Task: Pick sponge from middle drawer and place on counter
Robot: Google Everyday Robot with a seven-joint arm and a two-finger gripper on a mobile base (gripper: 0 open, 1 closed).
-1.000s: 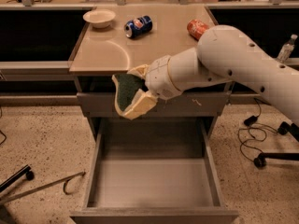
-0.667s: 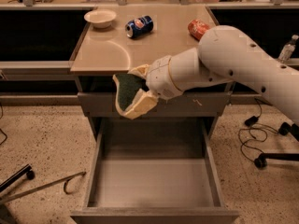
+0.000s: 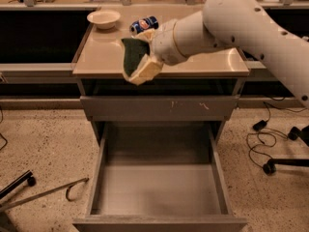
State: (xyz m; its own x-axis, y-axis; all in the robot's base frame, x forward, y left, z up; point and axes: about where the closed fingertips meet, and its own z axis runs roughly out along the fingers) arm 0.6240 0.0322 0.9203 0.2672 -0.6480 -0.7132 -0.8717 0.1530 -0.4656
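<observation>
My gripper (image 3: 139, 57) is shut on the sponge (image 3: 132, 55), whose dark green face shows between the cream fingers (image 3: 147, 70). It hangs over the front part of the tan counter (image 3: 101, 57), well above its surface, left of the middle. The white arm reaches in from the upper right. Below, the middle drawer (image 3: 159, 185) is pulled out wide; its grey floor is bare.
A white bowl (image 3: 103, 18) stands at the counter's back left. A blue can (image 3: 145, 24) lies behind the gripper. The shut drawer front (image 3: 159, 108) with pale scratches sits under the counter. Cables and a chair base (image 3: 280, 163) lie on the floor at right, a metal rod (image 3: 43, 195) at left.
The gripper with the sponge has risen from in front of the top drawer to over the counter's front part.
</observation>
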